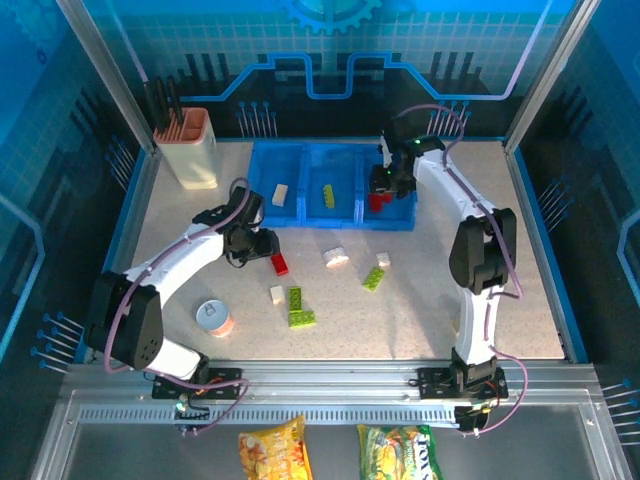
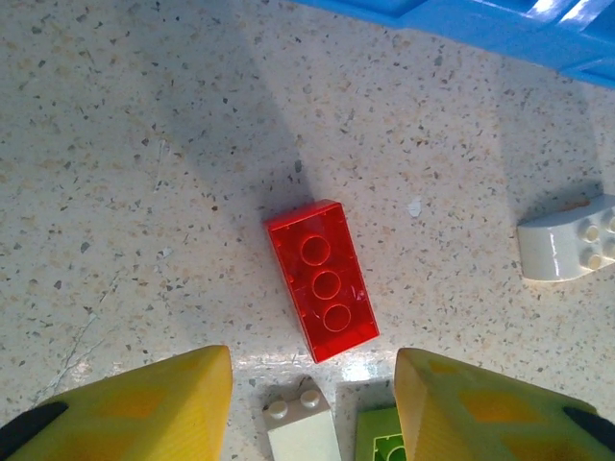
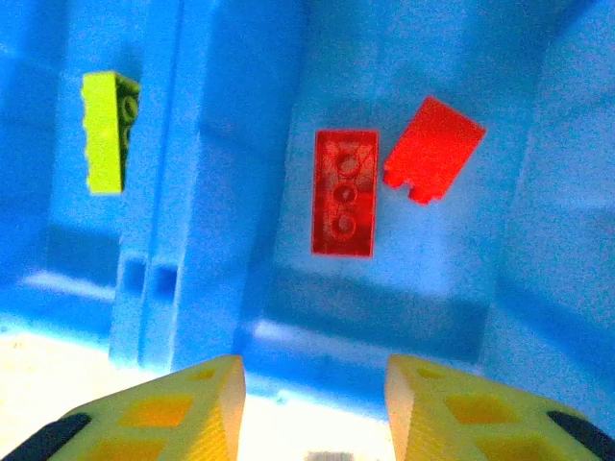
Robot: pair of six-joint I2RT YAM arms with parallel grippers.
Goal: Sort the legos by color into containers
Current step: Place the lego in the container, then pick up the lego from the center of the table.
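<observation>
The table top (image 1: 430, 300) is pale and speckled like stone, and the walls round it are blue. At the back sits a shiny blue plastic tray (image 1: 303, 185) with three box-shaped bins side by side.

My left gripper (image 2: 312, 370) hangs low over the table. Its two yellow fingers (image 2: 173, 394) are apart and hold nothing. Just past them a smooth red brick with three round dents (image 2: 322, 280) lies flat. A small white brick with two bumps (image 2: 303, 432) and a lime green brick (image 2: 380, 437) lie side by side between the fingertips. A glossy white brick with a rounded top (image 2: 567, 240) lies off to the right.

My right gripper (image 3: 312, 384) is over the right-hand bin, its jaws apart and empty. Two bricks lie on the bin floor, a long red one (image 3: 344, 192) and a flat red one with a notched edge (image 3: 432, 149). A bumpy lime brick (image 3: 106, 134) lies in the middle bin.
</observation>
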